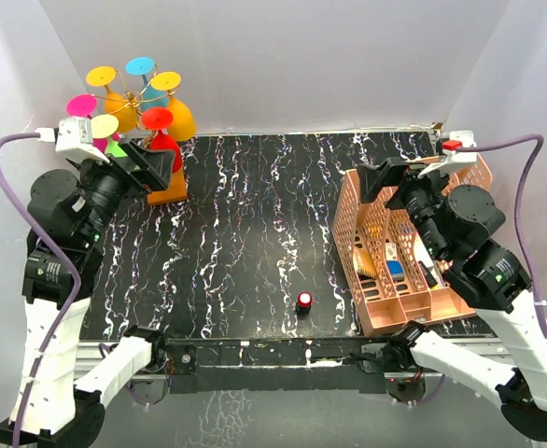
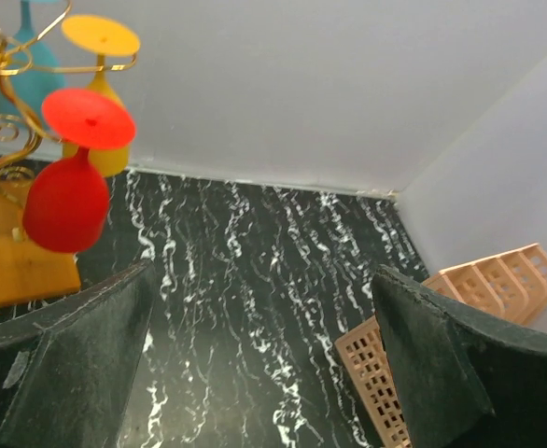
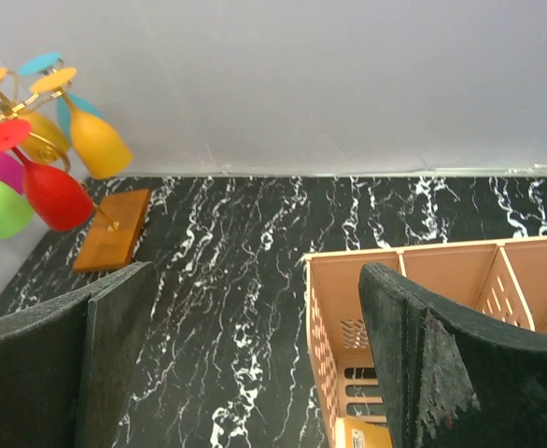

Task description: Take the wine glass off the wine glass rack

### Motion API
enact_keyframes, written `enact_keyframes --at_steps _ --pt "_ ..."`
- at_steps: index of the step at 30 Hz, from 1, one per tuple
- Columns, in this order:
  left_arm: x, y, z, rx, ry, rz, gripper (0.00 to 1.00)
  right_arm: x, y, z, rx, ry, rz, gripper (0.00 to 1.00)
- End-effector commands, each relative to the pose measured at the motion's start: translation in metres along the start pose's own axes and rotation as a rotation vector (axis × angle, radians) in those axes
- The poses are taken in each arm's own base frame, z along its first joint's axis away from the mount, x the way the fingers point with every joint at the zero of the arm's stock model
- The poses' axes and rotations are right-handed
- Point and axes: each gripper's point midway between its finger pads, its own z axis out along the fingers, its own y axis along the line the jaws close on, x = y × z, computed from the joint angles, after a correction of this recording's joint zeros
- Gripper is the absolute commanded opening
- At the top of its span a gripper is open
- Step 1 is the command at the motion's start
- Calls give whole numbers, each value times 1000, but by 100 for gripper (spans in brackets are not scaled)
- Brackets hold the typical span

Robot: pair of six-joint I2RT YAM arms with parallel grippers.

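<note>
Marbled black tabletop (image 1: pixel 255 215), curled gold-wire rack (image 1: pixel 170 189); left end effector (image 2: pixel 264 273), right end effector (image 3: pixel 257 271) apart.

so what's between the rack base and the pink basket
Nothing: in the top view only bare black marbled table lies between the rack base and basket. The small red-capped thing sits nearer the front.

Robot lab test cell, plain white walls (image 1: pixel 283 56) behind + beside left claw (image 1: pixel 152 168), black marble-look table (image 1: pixel 245 233) under it
</note>
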Motion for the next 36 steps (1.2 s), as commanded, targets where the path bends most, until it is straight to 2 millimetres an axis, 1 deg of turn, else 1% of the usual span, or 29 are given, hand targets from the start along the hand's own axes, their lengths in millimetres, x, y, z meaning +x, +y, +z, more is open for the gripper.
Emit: enact_keyframes --at_steps 1,3,7,13,16,21,24,26,28,31,34,36 --pt "6 14 -2 -44 -16 32 97 2 -1 6 -8 -9 34 98" --pt "16 22 -2 -63 5 37 97 6 -5 9 6 1 39 98" --pt "29 32 -3 -92 31 46 97 11 -10 12 14 9 36 98" --pt "46 40 -6 -109 84 46 97 11 -14 14 12 -23 42 98" --pt "54 42 -4 -111 116 42 97 11 -22 17 58 -38 76 98" --pt "66 44 6 -116 176 24 97 13 -32 24 140 -37 138 98" --pt "73 43 18 -105 221 4 97 17 -41 29 214 -14 161 98" --pt "79 41 28 -89 255 -17 97 20 -43 32 225 -2 141 98" --pt "85 37 40 -63 287 -40 97 21 -38 32 184 -3 112 99" --pt "87 31 57 -37 312 -76 97 23 -19 28 43 4 32 98" --pt "78 24 71 -16 303 -110 97 28 -2 20 -96 -2 -63 98" --pt "68 18 79 -1 281 -133 97 30 2 14 -137 -17 -88 98"
